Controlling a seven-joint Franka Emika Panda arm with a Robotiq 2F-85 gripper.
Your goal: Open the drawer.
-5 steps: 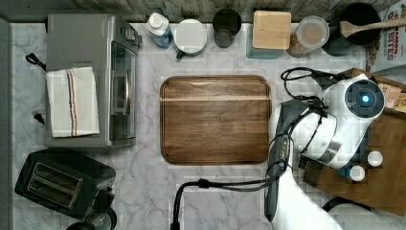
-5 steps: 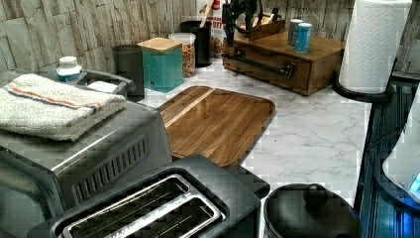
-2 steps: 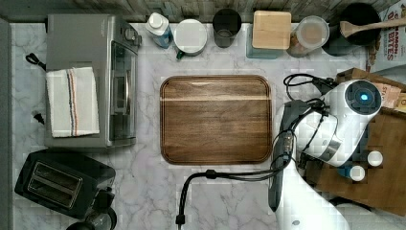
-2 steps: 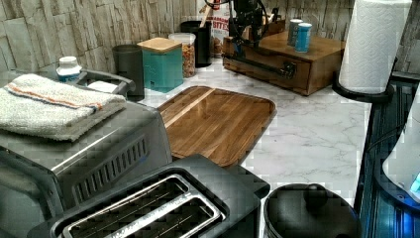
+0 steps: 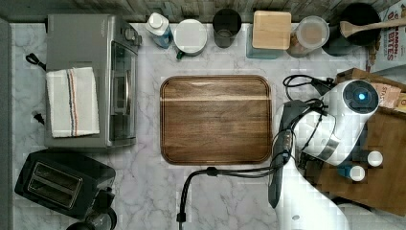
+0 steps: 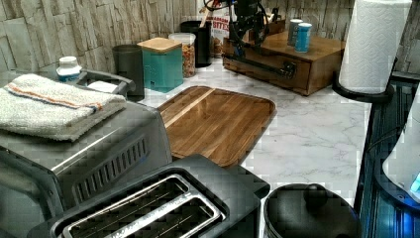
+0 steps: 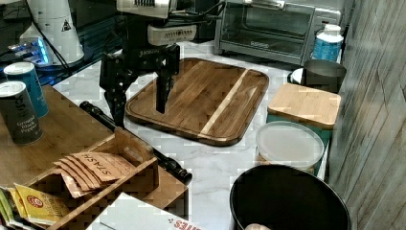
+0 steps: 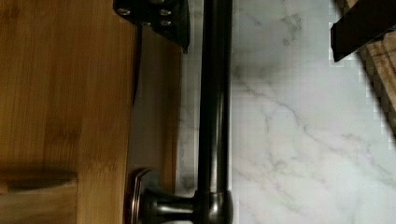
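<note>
Gripper (image 7: 140, 103): fingers spread, straddling handle (image 8: 214, 107). I'd lower, pinch bar, pull drawer (image 6: 270, 69) straight out from box.

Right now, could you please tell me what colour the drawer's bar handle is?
Black; the bar handle shows best in the wrist view.

Black handle (image 8: 213, 112), brown drawer (image 6: 277, 69), seemingly grey-veined white marble counter (image 8: 299, 140)
</note>
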